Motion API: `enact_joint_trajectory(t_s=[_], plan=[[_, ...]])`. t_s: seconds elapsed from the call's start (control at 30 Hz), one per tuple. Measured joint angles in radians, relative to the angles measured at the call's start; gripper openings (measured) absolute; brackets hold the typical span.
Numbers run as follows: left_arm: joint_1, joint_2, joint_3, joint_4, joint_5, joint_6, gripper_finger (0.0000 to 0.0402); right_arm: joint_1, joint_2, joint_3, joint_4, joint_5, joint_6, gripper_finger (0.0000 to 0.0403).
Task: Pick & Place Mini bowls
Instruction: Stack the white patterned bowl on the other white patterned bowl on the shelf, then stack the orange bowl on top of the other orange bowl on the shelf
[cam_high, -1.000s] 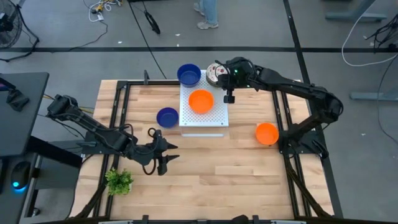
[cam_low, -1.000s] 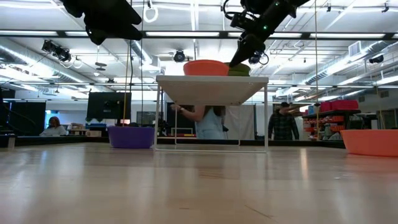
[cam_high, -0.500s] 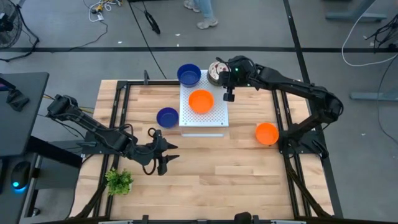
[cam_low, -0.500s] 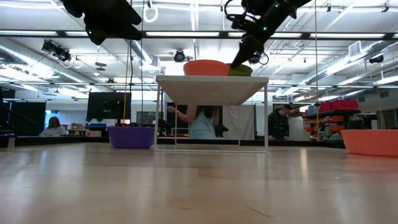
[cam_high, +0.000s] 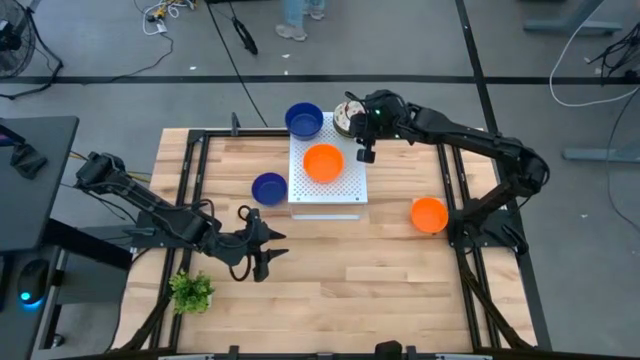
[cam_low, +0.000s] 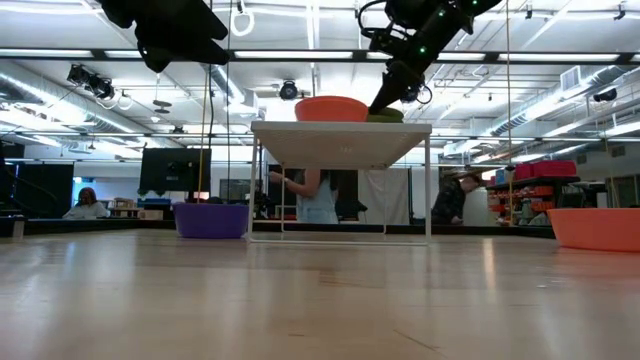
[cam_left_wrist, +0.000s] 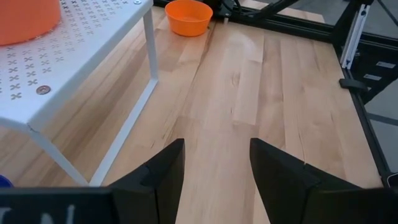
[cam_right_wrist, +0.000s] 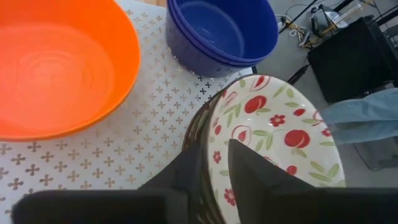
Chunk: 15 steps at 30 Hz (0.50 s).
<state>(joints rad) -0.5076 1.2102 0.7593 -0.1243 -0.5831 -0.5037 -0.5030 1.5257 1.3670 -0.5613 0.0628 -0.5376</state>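
Note:
A white mini bowl with a red fruit pattern (cam_right_wrist: 273, 130) sits at the far right corner of the white perforated board (cam_high: 330, 188). My right gripper (cam_right_wrist: 214, 152) is open, one finger inside the bowl's rim and one outside. An orange bowl (cam_high: 323, 162) rests on the board, and blue bowls (cam_right_wrist: 224, 31) are at its far left corner. Another blue bowl (cam_high: 268, 188) lies on the table left of the board, and another orange one (cam_high: 429, 214) to its right. My left gripper (cam_left_wrist: 214, 174) hangs open over the table's near left part. My right gripper comes slanting down from the table's right. Its fingers (cam_right_wrist: 249, 171) stand on either side of the patterned bowl's rim (cam_right_wrist: 211, 134). I cannot tell whether they touch it. The bowl rests on the board.
A small green plant (cam_high: 190, 290) stands near the table's front left corner, beside my left arm. Black frame rails (cam_high: 190, 180) run along the table's sides. Bare wood (cam_high: 350, 270) lies in front of the board. People move in the room behind.

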Motion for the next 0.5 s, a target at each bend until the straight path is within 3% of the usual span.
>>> enact_joint_trajectory(t_s=[0.37,0.5], plan=[[0.000,0.000,0.000,0.000,0.000,0.000,0.0186,0.023,-0.018,0.000,0.004,-0.022,0.006,0.0162],[0.000,0.000,0.000,0.000,0.000,0.000,0.0186,0.075,-0.066,0.000,0.006,0.062,0.021,0.0180]])
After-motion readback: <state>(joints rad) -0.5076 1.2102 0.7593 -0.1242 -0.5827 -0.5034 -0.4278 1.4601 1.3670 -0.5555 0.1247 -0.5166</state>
